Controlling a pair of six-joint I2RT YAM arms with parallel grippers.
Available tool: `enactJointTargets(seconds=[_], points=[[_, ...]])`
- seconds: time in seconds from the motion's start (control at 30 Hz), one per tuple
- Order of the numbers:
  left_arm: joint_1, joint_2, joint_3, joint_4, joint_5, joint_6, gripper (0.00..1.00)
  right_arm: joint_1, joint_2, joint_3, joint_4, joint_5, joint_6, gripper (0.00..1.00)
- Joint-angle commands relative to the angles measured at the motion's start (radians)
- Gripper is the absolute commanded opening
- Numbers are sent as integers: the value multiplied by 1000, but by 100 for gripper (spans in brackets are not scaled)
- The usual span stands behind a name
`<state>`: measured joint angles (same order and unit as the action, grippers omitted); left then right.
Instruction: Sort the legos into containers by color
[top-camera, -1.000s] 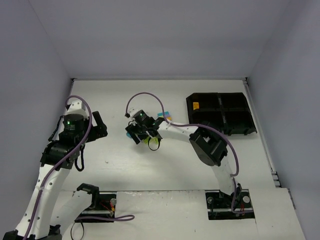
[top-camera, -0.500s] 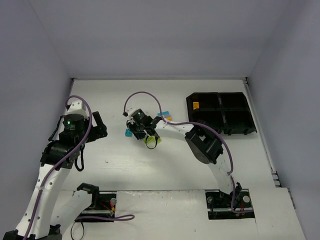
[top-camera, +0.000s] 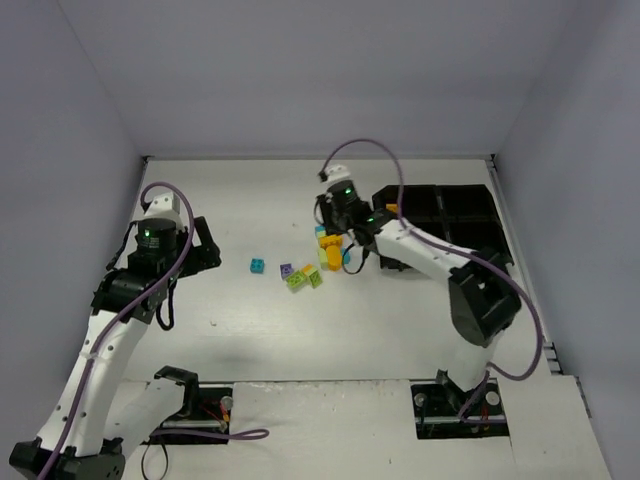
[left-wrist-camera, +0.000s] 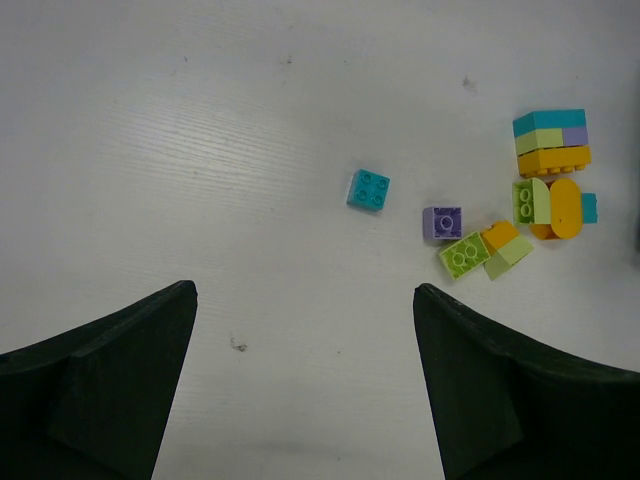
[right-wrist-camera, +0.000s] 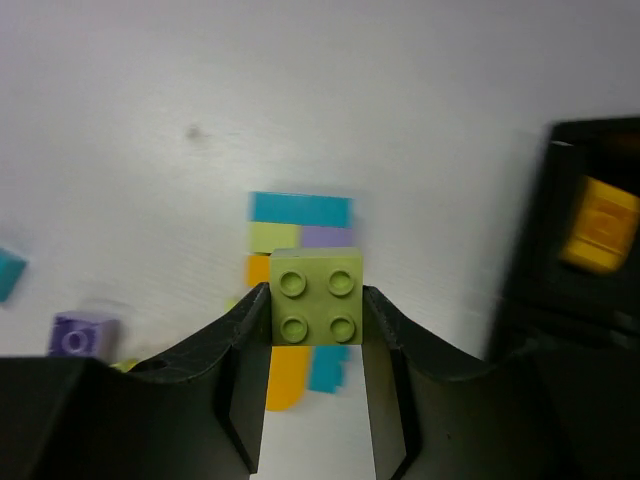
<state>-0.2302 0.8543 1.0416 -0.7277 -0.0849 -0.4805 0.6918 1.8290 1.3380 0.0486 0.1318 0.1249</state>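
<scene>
Your right pincer (right-wrist-camera: 316, 305) is clamped on a yellow-green brick (right-wrist-camera: 316, 285). The brick's studs face the wrist camera, and a finger (right-wrist-camera: 245, 370) presses against each side. Just beyond the held brick, a small stack (right-wrist-camera: 300, 225) of cyan, yellow-green, purple and orange pieces lies on the table, looking blurred. Off to the pincer's lower left sits a purple brick (right-wrist-camera: 75, 335). To the pincer's right is the black tray (right-wrist-camera: 530, 250), with an orange brick (right-wrist-camera: 600, 225) in a compartment on the side facing the pincer.

Your left pincer (left-wrist-camera: 305, 385) stands wide open with nothing in it, well apart from every brick. Straight ahead of it a cyan brick (left-wrist-camera: 369, 189) lies alone. Ahead and to the right are the purple brick, a loose yellow-green one (left-wrist-camera: 463, 254) just beside it, and the stack beyond them.
</scene>
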Motion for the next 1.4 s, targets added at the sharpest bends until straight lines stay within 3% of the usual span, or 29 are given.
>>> enactJointTargets(seconds=[0.0, 0.13, 0.3, 0.5, 0.53, 0.6, 0.63, 0.7, 0.97, 1.37], points=[[-6, 26, 32, 80, 19, -10, 82, -107, -160, -100, 20, 135, 62, 1], [-9, 55, 43, 102, 25, -15, 82, -230, -272, -262, -1, 160, 123, 3], [-20, 84, 55, 114, 33, -20, 82, -330, -309, -353, -9, 152, 179, 10], [-27, 106, 66, 122, 36, -20, 82, -374, -243, -335, -12, 131, 200, 36], [-29, 107, 66, 122, 36, -20, 82, -373, -240, -327, -12, 131, 194, 45], [-31, 111, 69, 122, 34, -18, 82, -367, -241, -304, -13, 124, 185, 52], [-31, 111, 71, 122, 33, -15, 82, -342, -249, -286, -13, 123, 158, 62], [-31, 112, 71, 123, 31, -15, 82, -328, -258, -267, -13, 121, 145, 64], [-32, 106, 71, 116, 17, -6, 82, -79, -260, -171, 17, 8, 31, 62], [-34, 88, 74, 77, -3, -1, 82, 173, 55, 61, 14, 55, 278, 65]])
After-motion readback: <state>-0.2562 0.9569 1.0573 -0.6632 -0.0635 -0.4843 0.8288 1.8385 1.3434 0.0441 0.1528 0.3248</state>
